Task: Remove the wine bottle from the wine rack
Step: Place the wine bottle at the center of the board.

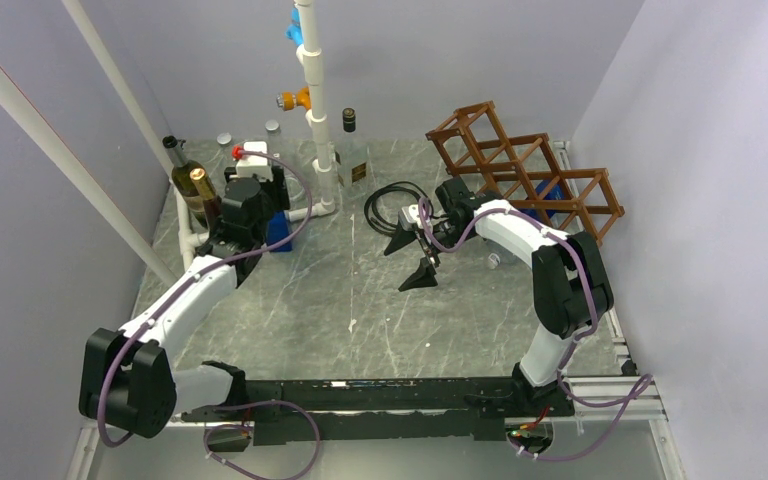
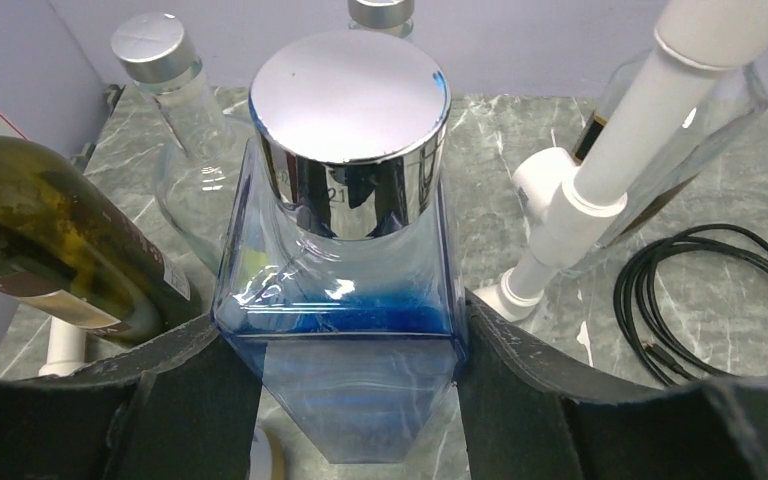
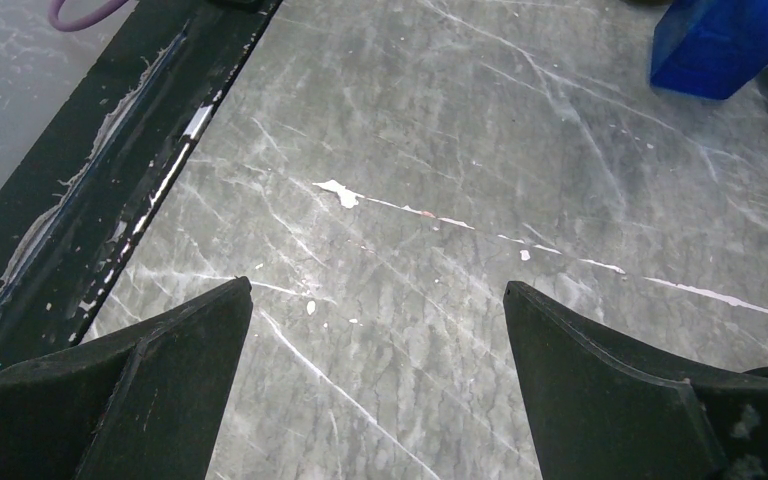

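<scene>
Fingers [image 2: 160, 400] of my left gripper [image 2: 340, 325] pinch the sides of a blue square bottle [image 2: 340, 290] with a chrome cap [image 2: 350, 130] at the far left, a green bottle [image 2: 50, 240] leaning just left of it. Mid-scene, my right gripper [image 1: 410, 260] hangs spread wide above the table [image 3: 410, 200]. I see the wine rack [image 1: 520, 165] far right, something blue [image 1: 552, 193] in a lower cell.

We see the left arm [image 1: 175, 305] and right arm [image 1: 520, 232] in white shells with black joints, both bolted to the black base rail [image 1: 380, 395]. Purple cables [image 1: 307, 195] loop along them and below that rail. The left gripper [image 2: 345, 320] and right gripper [image 3: 378, 288] carry black wedge-shaped fingers [image 3: 610, 380].
</scene>
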